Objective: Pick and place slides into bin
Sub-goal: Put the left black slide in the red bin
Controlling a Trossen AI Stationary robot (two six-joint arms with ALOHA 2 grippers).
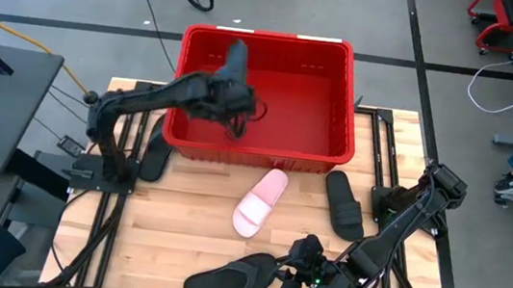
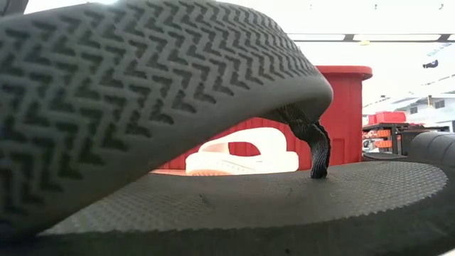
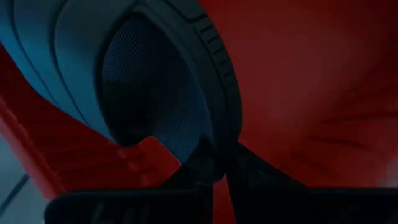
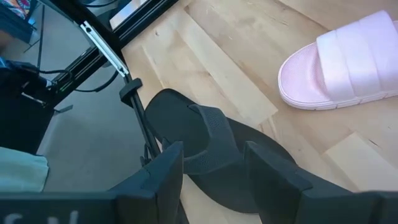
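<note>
Left hand [image 1: 234, 103] holds a black slide [image 1: 235, 64] by the end of its sole over the red bin [image 1: 344, 57]. Right hand [image 4: 214, 165] hangs part open above the flip-flop [image 4: 205, 149] on the worktop [image 1: 179, 232]. Foam looks light and bendy, so I'd grab the strap.

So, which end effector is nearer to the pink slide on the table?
Right. The right end effector is at the black flip-flop just beside the pink slide; the left end effector is over the bin.

No text, label, brand or number seems readable on anything in these views.
</note>
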